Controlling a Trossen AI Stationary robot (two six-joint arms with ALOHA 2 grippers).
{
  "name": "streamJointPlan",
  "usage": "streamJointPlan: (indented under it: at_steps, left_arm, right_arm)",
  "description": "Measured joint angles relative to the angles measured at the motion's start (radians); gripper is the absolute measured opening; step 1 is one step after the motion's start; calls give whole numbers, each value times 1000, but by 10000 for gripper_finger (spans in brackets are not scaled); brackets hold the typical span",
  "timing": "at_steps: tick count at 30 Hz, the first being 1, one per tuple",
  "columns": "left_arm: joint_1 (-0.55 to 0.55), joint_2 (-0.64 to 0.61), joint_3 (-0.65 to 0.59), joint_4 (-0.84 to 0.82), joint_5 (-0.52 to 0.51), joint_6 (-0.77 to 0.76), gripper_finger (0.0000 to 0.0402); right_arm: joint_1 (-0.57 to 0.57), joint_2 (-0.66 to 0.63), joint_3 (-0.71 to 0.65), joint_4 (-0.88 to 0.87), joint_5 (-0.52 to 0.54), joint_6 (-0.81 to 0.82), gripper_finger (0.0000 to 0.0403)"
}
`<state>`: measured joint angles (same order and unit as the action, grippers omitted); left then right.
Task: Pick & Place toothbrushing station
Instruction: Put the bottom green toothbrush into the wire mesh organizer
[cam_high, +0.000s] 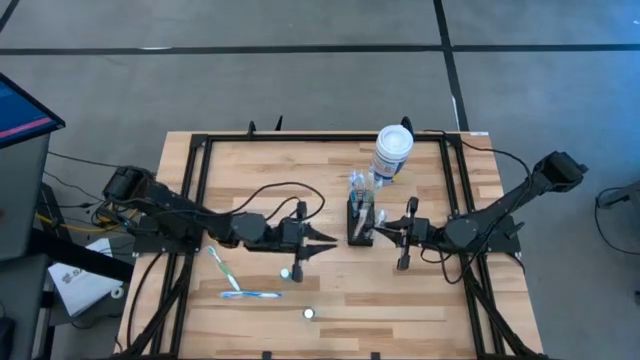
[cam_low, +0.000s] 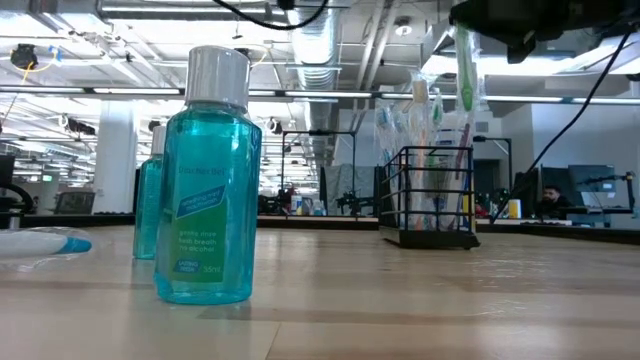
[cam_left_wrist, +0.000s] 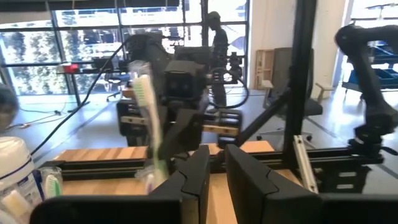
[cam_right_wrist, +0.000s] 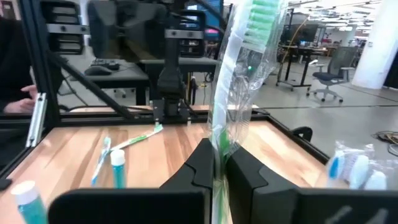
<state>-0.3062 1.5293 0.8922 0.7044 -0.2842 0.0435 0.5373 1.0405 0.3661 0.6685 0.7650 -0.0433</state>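
The black slotted caddy (cam_high: 358, 225) stands upright on its base at mid-table with several toothbrushes in it; it also shows in the low view (cam_low: 430, 200). My right gripper (cam_high: 380, 232) is just to its right, shut on a packaged green-bristled toothbrush (cam_right_wrist: 239, 81) (cam_low: 465, 80) that stands upright by the caddy. My left gripper (cam_high: 325, 243) is a little to the caddy's left, open by a narrow gap (cam_left_wrist: 217, 180) and empty. My right gripper pinches the toothbrush's wrapped handle (cam_right_wrist: 221, 140) between its two fingers, well below the green head. The fingers come level from the table's right and lie across the brush. The brush stands upright, head up; its lower part runs on down below the fingers.
A white canister with a blue label (cam_high: 392, 152) stands behind the caddy. Two toothbrushes (cam_high: 222, 268) (cam_high: 250, 294) lie at the near left. Two small blue mouthwash bottles (cam_high: 285, 272) (cam_high: 309, 313) stand near the front; one fills the low view (cam_low: 205, 180).
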Motion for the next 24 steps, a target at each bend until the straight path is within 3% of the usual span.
streamJointPlan:
  at_steps: [24]
  left_arm:
    - [-120,-39,-53,7,-3,-25,46]
  right_arm:
    - [-96,87,-58,100,-34,45,9]
